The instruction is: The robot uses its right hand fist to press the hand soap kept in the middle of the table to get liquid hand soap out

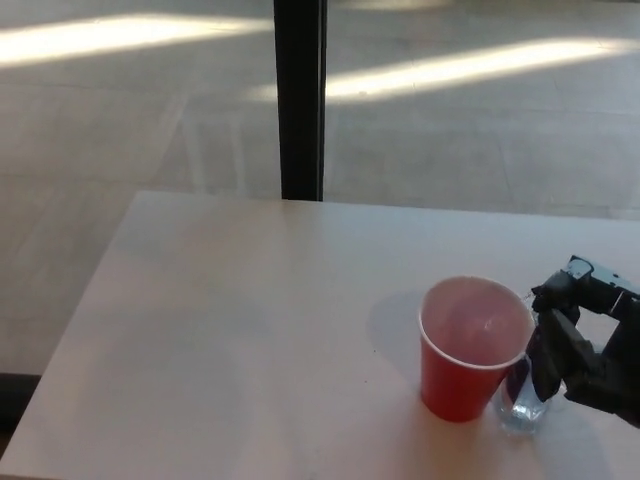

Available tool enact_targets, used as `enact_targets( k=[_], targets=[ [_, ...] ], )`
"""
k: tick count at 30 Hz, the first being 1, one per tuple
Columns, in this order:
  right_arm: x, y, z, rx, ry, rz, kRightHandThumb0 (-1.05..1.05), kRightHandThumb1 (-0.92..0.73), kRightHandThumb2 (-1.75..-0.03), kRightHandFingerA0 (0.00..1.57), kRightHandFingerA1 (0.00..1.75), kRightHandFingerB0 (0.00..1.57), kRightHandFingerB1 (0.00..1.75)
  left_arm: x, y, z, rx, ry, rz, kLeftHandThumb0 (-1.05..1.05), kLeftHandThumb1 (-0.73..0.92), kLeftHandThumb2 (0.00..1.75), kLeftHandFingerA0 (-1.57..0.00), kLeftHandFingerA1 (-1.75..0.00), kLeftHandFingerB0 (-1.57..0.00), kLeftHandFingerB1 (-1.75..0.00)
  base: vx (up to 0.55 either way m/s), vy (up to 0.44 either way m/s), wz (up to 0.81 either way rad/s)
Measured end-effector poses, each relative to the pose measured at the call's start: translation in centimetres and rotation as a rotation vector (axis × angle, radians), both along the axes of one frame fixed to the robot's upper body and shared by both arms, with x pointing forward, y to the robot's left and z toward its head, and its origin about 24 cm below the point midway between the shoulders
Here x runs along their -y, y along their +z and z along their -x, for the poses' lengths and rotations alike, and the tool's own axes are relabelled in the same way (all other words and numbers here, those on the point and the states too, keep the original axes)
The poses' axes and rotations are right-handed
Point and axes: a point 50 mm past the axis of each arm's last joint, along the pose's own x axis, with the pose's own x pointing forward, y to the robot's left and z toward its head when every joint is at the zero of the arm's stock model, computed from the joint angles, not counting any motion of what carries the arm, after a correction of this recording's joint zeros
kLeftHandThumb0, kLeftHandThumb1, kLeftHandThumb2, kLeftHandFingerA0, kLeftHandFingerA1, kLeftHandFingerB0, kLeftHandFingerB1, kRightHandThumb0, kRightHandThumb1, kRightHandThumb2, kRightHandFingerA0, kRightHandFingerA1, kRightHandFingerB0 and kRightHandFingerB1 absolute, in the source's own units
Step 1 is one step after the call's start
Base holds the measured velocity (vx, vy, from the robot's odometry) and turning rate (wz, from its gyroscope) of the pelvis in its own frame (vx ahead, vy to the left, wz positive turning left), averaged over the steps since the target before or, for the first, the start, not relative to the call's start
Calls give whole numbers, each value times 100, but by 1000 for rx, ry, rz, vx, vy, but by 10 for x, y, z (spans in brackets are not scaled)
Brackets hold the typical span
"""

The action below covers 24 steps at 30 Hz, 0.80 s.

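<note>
the right hand (580,345) sits fisted on the soap bottle (522,400) — touching the red cup (470,350).

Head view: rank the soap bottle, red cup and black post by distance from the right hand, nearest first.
1. Soap bottle: directly under the right hand.
2. Red cup: just left of the bottle.
3. Black post: beyond the table's far edge.

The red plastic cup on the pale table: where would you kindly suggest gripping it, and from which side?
Probably around the red plastic cup's tapered wall just below the white rim, approaching from the robot's left. It stands upright and open-topped, so a side grasp should keep it level. That side of the pale table is bare, while the clear soap bottle and the black right hand crowd the other side.
</note>
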Motion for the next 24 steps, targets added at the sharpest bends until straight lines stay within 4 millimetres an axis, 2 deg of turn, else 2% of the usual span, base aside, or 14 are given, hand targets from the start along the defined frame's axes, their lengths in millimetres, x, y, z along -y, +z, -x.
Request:
enact_targets(
  k=[2, 4, 5, 7, 9, 11, 12, 14, 17, 18, 20, 21, 23, 24],
  targets=[
    [2, 1, 0, 1, 1, 14, -27, -61, -116, 98, 175, 65, 166, 0, 0, -1, 1, -2, -1, -54, 69, 60, -68, -70, -50, -53, 0, 0, 0],
    [5, 1, 1, -1, -1, 26, -25, -62, -114, 97, 175, 65, 171, 0, 0, 0, -1, -1, -1, -54, 69, 60, -68, -71, -50, -54, 0, 0, 0],
    [7, 2, 1, -2, -3, 38, -25, -65, -109, 95, 175, 72, 157, 0, 0, 0, -2, -1, -1, -53, 69, 60, -68, -71, -50, -54, 0, 0, 0],
    [11, 11, -2, 23, -4, 61, -23, -64, -111, 96, 175, 73, 156, 0, 0, 1, -4, 0, -1, -55, 70, 59, -65, -71, -48, -53, 0, 0, 0],
    [13, 17, -6, 26, 1, 86, -19, -64, -115, 97, 175, 62, 164, 0, 0, 2, -4, 0, 0, -53, 70, 60, -70, -75, -51, -54, 0, 0, 0],
    [14, 23, -9, 27, 6, 107, -19, -64, -115, 97, 175, 62, 164, 0, 0, 2, -6, 1, 0, -53, 70, 60, -70, -75, -51, -54, 0, 0, 0],
    [15, 26, -11, 29, 7, 115, -21, -57, -125, 98, 175, 65, 169, 0, 0, 3, -7, 1, 0, -53, 70, 60, -70, -76, -51, -55, 0, 0, 0],
    [15, 33, -14, 31, 17, 134, -23, -58, -121, 98, 175, 68, 161, 0, 0, 3, -8, 1, 0, -53, 69, 60, -70, -72, -48, -53, 0, 0, 0],
    [12, 51, -22, 58, 41, 153, -23, -58, -120, 96, 175, 68, 163, 0, 0, 3, -8, 2, 0, -53, 69, 60, -69, -73, -48, -53, 0, 0, 0],
    [13, 56, -24, 60, 45, 165, -25, -61, -116, 95, 175, 72, 158, 0, 0, 3, -7, 2, 0, -53, 70, 60, -69, -73, -50, -54, 0, 0, 0],
    [12, 63, -28, 55, 53, 179, -23, -60, -117, 95, 175, 66, 161, 0, 0, 4, -9, 2, 0, -52, 70, 60, -70, -73, -53, -55, 0, 0, 0],
    [12, 65, -29, 46, 57, 186, -26, -60, -115, 97, 175, 74, 153, 0, -1, 4, -10, 2, 0, -53, 70, 60, -69, -74, -52, -57, 0, 0, 0],
    [11, 70, -31, 33, 64, 194, -28, -55, -117, 99, 175, 75, 139, 0, -1, 4, -11, 3, 0, -53, 71, 60, -69, -71, -52, -52, 0, 0, 0],
    [10, 72, -32, 22, 71, 196, -29, -54, -120, 99, 175, 75, 150, 0, -1, 5, -12, 3, 0, -54, 71, 60, -68, -69, -49, -51, 0, 0, 0]
  ],
)
